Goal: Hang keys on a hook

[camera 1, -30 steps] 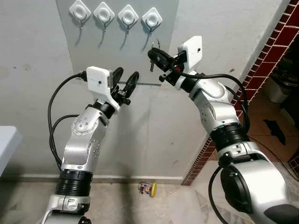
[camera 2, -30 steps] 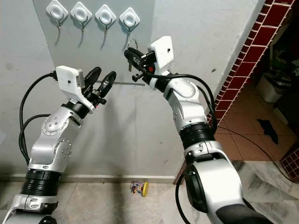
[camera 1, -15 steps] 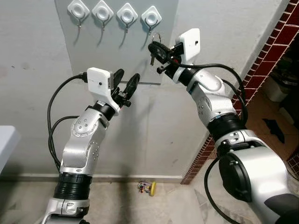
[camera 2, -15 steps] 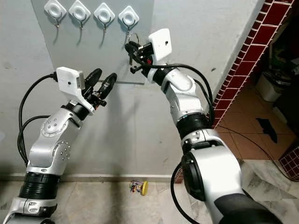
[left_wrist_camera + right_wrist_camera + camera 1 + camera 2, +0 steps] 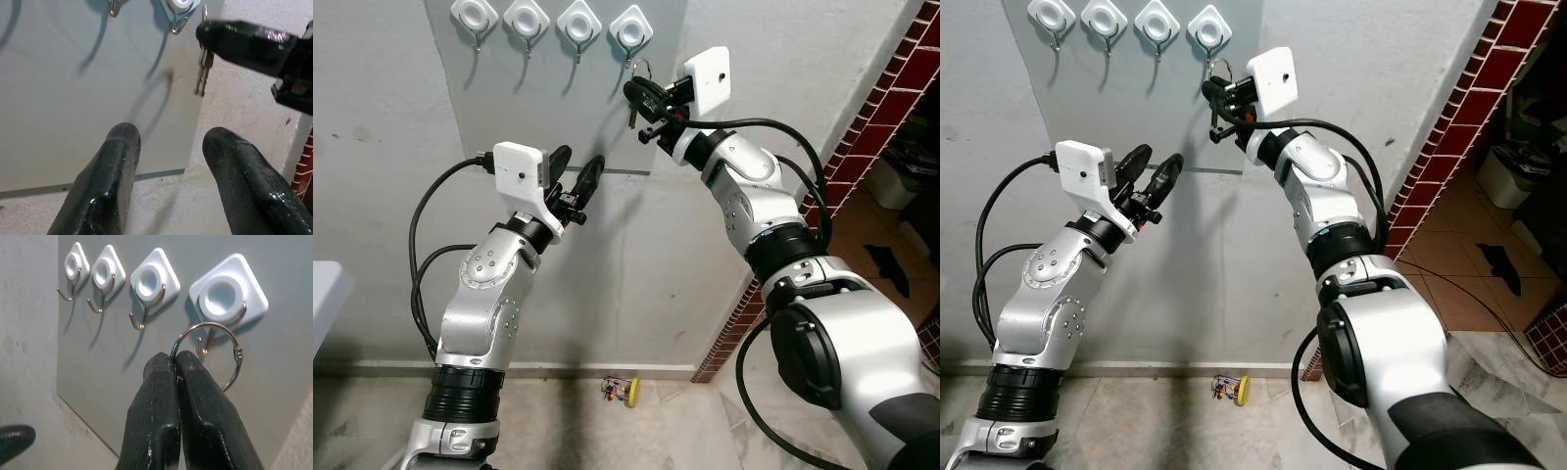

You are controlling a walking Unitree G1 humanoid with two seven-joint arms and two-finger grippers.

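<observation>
Keys [image 5: 202,66] hang from a ring [image 5: 210,352] clenched in the right tool [image 5: 641,96], held up against the grey panel [image 5: 558,108] just under the rightmost hook [image 5: 204,345]. In the right wrist view the ring's loop overlaps that hook's tip, though I cannot tell whether it is threaded on yet.

The likely failure, as I judge it, is letting go too soon: if the ring sits beside the tip and not over it, the keys drop to the floor. Pushing in at a tilt could also jam the ring against the white base [image 5: 227,291] or glance off the hook.

The left tool [image 5: 575,176] waits lower down, released and empty, near the panel's bottom edge.

Count: four hooks, four white bases, one ring, one bunch of keys, two tools.
</observation>
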